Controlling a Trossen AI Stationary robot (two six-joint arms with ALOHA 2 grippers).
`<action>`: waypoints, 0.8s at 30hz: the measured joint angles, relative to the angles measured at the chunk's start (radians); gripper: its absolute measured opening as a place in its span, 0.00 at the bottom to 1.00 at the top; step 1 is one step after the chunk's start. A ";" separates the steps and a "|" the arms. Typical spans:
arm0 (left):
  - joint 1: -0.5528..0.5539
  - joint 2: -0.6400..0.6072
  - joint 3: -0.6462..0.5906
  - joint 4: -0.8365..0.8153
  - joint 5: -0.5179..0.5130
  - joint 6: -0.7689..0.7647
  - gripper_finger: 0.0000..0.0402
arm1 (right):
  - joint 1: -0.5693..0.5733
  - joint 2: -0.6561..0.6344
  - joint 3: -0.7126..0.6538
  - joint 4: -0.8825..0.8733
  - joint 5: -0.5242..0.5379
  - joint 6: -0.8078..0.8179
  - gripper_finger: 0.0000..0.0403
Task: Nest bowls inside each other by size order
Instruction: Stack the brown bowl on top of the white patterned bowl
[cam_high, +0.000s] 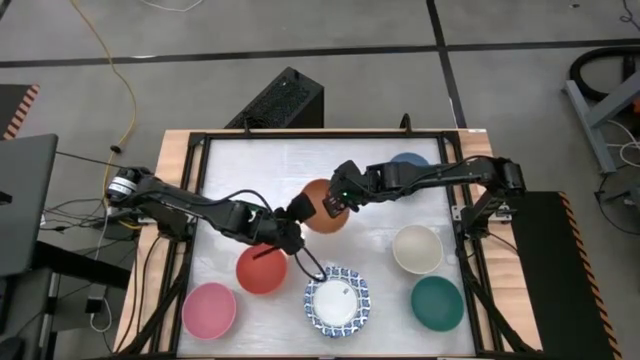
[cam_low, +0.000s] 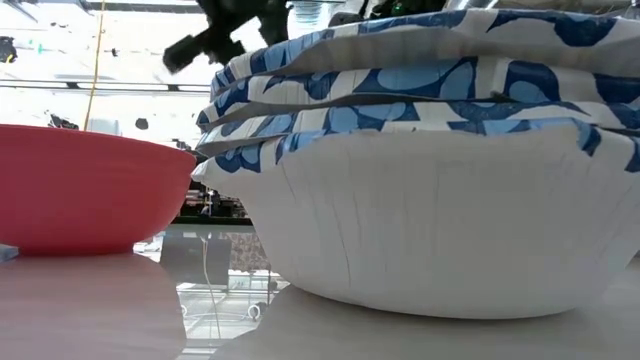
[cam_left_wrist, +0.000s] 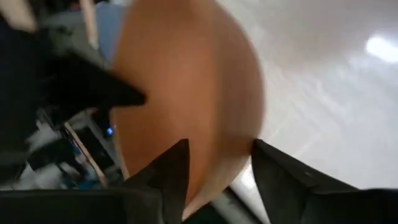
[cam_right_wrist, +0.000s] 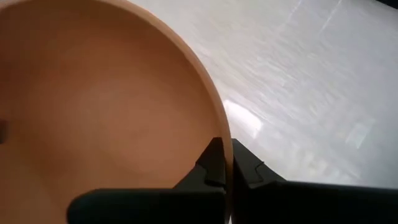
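Patterned white bowls (cam_low: 430, 190) already nested. Orange bowl (cam_high: 322, 206) mid-handover: right gripper (cam_right_wrist: 224, 163) pinching rim, left gripper (cam_left_wrist: 214, 168) spread around it. Red (cam_high: 262, 268), pink (cam_high: 209, 309), cream (cam_high: 417, 248), teal (cam_high: 437, 303), blue (cam_high: 408, 160) left.

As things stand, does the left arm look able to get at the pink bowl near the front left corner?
Probably yes. The pink bowl sits alone, nothing on or over it, on the left arm's side. That gripper is open beside the orange bowl, which the right gripper holds by the rim, so it looks free to move.

Right gripper (cam_right_wrist: 225, 167) fingers pinched; left gripper (cam_left_wrist: 214, 165) fingers apart.
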 joint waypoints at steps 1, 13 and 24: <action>-0.006 0.000 0.016 -0.010 -0.006 -0.060 0.42 | -0.006 0.000 0.000 -0.005 -0.008 -0.008 0.02; -0.091 -0.110 0.316 -0.288 0.000 -0.671 0.49 | 0.020 0.002 -0.002 -0.039 -0.104 -0.058 0.02; -0.160 -0.434 0.308 -0.306 0.069 -1.235 0.49 | 0.184 0.003 0.000 0.036 -0.164 0.018 0.02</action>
